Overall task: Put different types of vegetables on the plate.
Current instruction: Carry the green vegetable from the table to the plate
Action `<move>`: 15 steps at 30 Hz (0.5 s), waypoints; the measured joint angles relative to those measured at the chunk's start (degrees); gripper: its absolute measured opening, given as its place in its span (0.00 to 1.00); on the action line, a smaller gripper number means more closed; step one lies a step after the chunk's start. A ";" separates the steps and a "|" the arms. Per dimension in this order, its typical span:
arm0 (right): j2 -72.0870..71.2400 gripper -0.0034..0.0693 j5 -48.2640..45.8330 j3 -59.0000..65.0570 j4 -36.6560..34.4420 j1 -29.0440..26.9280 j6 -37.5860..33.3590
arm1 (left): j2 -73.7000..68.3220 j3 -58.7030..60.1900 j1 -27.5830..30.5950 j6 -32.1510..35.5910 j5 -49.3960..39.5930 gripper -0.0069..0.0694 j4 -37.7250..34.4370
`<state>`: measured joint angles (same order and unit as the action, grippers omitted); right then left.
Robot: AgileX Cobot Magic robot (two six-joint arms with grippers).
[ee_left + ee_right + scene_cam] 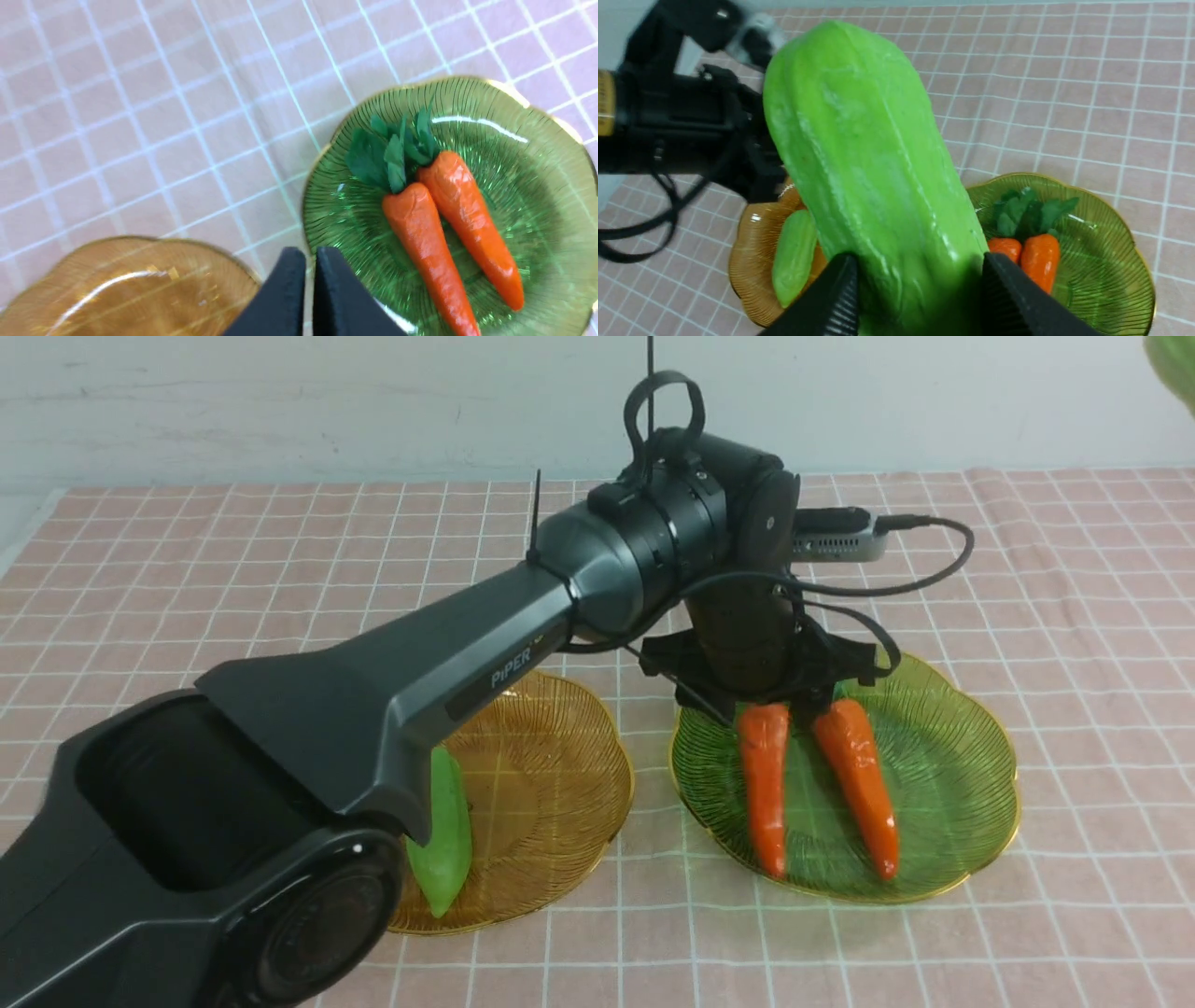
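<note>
Two orange carrots (766,784) (864,784) with green tops lie side by side on the green plate (971,784). My left gripper (310,261) is shut and empty, hovering over that plate's rim beside the carrots (425,238), which lie free. In the front view its fingers are hidden behind the wrist (747,616). A light-green gourd (446,840) lies on the amber plate (560,784). My right gripper (920,280) is shut on a second light-green gourd (873,154), held high in the air; a bit of it shows at the front view's top right corner (1174,364).
The two glass plates stand side by side on a pink checked cloth (1074,569). The left arm (373,709) stretches across the amber plate and hides part of it. A pale wall (373,401) closes the back.
</note>
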<state>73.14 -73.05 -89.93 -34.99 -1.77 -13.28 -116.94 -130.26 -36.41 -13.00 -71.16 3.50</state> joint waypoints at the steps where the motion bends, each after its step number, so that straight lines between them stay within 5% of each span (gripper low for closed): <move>1: 0.00 0.48 0.00 0.00 -0.20 0.26 -0.15 | 2.10 1.91 0.40 0.33 -0.04 0.10 0.00; 15: 13.37 0.48 7.68 -0.06 9.58 28.37 8.19 | 46.37 47.90 3.26 -13.12 -0.58 0.09 12.77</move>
<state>86.51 -65.37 -90.00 -25.41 26.59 -5.09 -70.57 -82.36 -33.14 -26.11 -71.73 16.27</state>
